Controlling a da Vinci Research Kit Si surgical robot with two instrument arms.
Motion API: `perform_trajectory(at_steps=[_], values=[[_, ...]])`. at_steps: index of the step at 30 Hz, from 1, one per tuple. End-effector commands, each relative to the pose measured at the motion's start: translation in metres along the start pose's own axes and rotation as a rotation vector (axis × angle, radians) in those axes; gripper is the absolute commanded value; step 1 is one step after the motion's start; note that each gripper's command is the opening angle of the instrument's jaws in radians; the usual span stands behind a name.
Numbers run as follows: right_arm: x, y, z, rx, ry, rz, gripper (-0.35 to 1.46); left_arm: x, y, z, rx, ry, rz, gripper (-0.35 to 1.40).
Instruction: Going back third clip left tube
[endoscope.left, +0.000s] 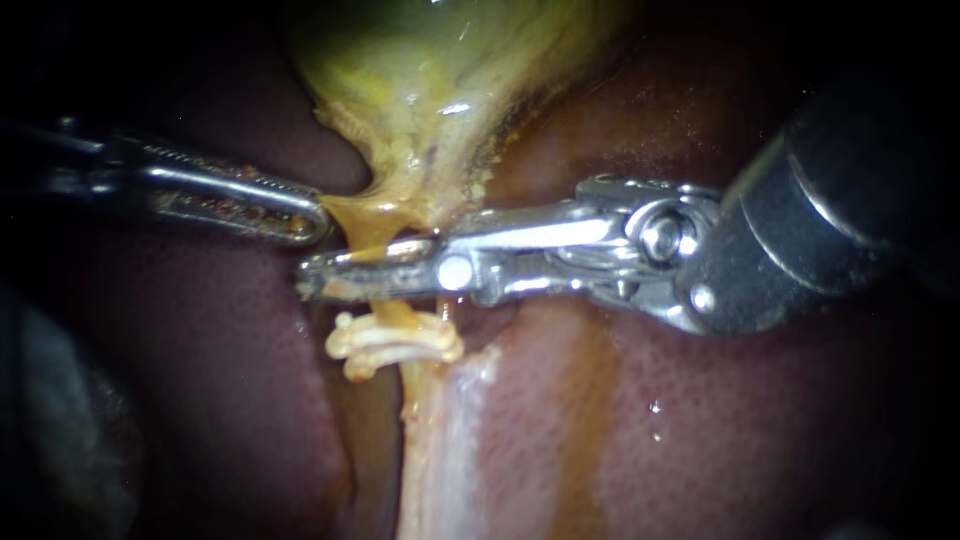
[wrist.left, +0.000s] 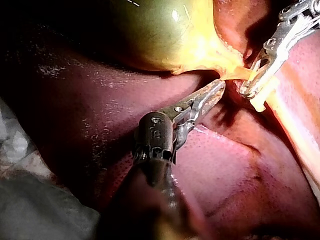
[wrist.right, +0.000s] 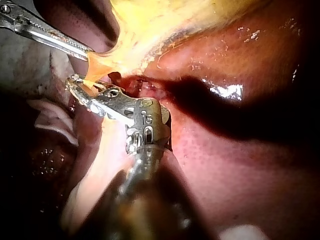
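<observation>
The yellow-green gallbladder narrows down to a thin yellow tube that runs downward over the liver. My left instrument comes in from the left with its jaws shut on the yellow tissue at the gallbladder's neck; the left wrist view shows the same grip. My right instrument lies across the tube just below that grip. A gap shows between its jaws and the tube passes through it. Pale clips sit on the tube right under those jaws. The right wrist view shows the right instrument's jaws around yellow tissue.
Dark red liver surrounds the tube on both sides. A pale strip of tissue runs down beside the tube. The right instrument's thick dark shaft fills the upper right. Grey-white cloth lies beyond the liver beside the left instrument's shaft.
</observation>
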Motion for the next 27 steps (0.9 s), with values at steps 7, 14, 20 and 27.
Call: perform_trajectory(at_steps=[7,14,20,27], values=[[-0.0012,0.0019,0.0014,0.035,0.043,-0.017,0.33,0.0,0.0,0.0,0.0,0.0,0.0,-0.35],[-0.0029,0.0052,0.0022,0.02,0.038,-0.17,0.44,0.0,0.0,-0.0001,-0.001,0.0,0.0,-0.35],[-0.0029,0.0069,0.0016,-0.106,0.037,-0.362,0.49,0.0,0.0,-0.0001,-0.001,0.0,0.0,-0.35],[-0.0039,0.0064,-0.0009,-0.149,0.018,-0.509,0.5,-0.0001,0.0,-0.0002,-0.001,0.0,0.001,-0.35]])
